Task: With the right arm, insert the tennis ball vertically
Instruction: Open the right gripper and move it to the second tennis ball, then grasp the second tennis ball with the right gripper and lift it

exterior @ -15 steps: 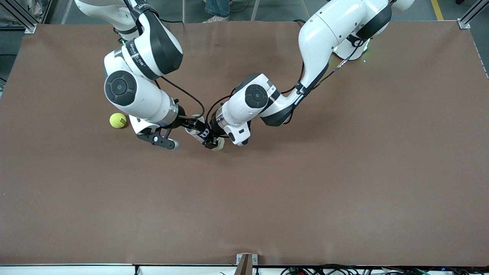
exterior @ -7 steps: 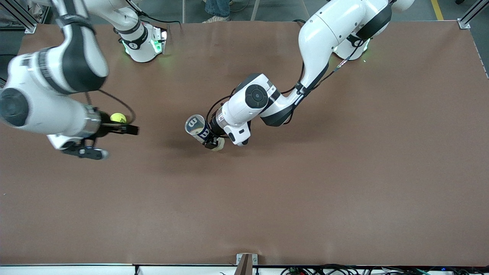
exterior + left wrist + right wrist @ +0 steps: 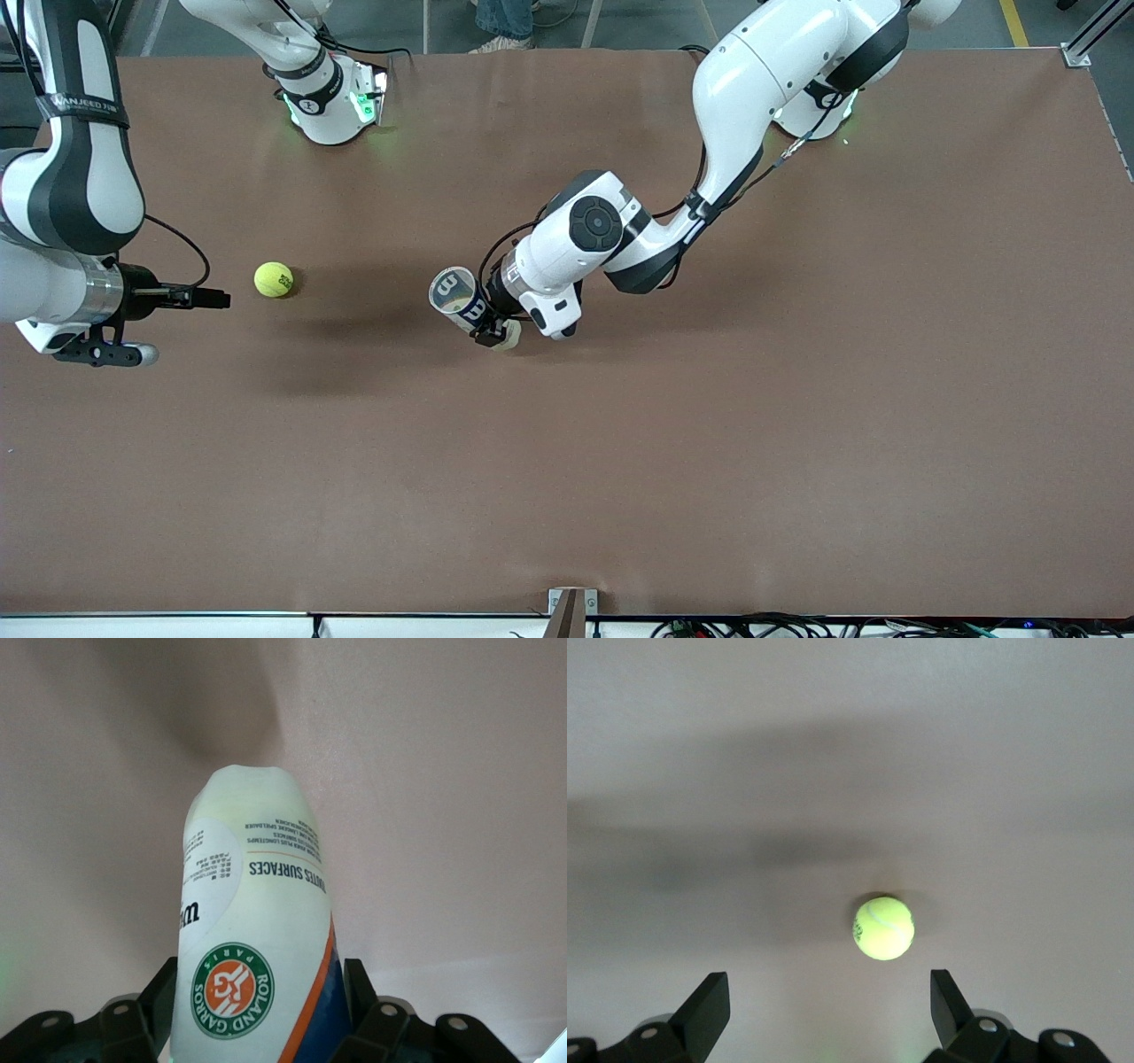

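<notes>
Tennis ball can (image 3: 461, 301) sits clamped in my left gripper (image 3: 493, 330), fingers tight on its sides near the base; the left wrist view shows the fingers (image 3: 149, 1001) pressed against the label on both sides. Can (image 3: 252, 930) is tilted, open mouth pointing toward the right arm's end of the table and somewhat upward. Front view shows the mouth as a pale ring; I can't make out anything inside, though that view into it is poor.

Tennis ball (image 3: 274, 279) is on the brown table (image 3: 797, 399), bare mat all around it, well apart from the can, toward the right arm's end. It touches nothing.

My right gripper (image 3: 217, 299) is up over the table just beside the ball, on the side away from the can. Fingers spread wide, holding nothing. In the right wrist view the ball (image 3: 883, 927) lies ahead of and between the two fingertips (image 3: 707, 1005), not touching either.

Nothing lies on the mat between ball and can. Left arm waits with the can.
</notes>
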You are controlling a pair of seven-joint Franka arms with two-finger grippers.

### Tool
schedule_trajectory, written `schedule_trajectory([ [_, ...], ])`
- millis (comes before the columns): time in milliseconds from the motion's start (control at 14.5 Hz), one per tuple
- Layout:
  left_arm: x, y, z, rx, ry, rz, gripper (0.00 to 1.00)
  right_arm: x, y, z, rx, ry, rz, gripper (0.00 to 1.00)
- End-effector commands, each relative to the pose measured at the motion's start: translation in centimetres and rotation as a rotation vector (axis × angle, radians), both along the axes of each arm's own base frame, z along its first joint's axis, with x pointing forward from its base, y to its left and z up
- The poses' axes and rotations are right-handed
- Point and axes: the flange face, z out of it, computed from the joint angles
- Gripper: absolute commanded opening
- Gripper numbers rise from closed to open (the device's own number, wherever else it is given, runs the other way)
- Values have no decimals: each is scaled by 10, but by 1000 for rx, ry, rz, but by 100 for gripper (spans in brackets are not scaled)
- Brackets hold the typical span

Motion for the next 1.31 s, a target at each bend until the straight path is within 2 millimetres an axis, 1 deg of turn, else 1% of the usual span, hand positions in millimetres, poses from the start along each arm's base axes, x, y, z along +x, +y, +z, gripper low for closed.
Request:
schedule_trajectory([
  [0,3,-1,4,-22,1,8,76,-51,2,-30,-2,-15,21,100],
  [69,3,-2,5,-23,1,8,76,-60,2,-45,0,0,18,100],
  [138,2,-2,6,-24,4,10,73,-69,3,-57,2,19,17,100],
  [207,3,-2,5,-23,4,11,73,-77,3,-68,3,37,12,100],
  [482,2,-3,5,-23,1,6,73,-98,0,-98,-11,67,20,100],
  [620,1,-3,5,-23,1,3,74,-99,-5,-104,-17,50,11,100],
  [758,1,-3,5,-23,1,3,74,-100,-14,-116,-37,41,9,100],
  [895,1,-3,5,-23,1,3,74,-100,-20,-127,-45,49,8,100],
  [1240,1,-3,4,-23,1,2,74,-105,-15,-156,-48,69,14,100],
])
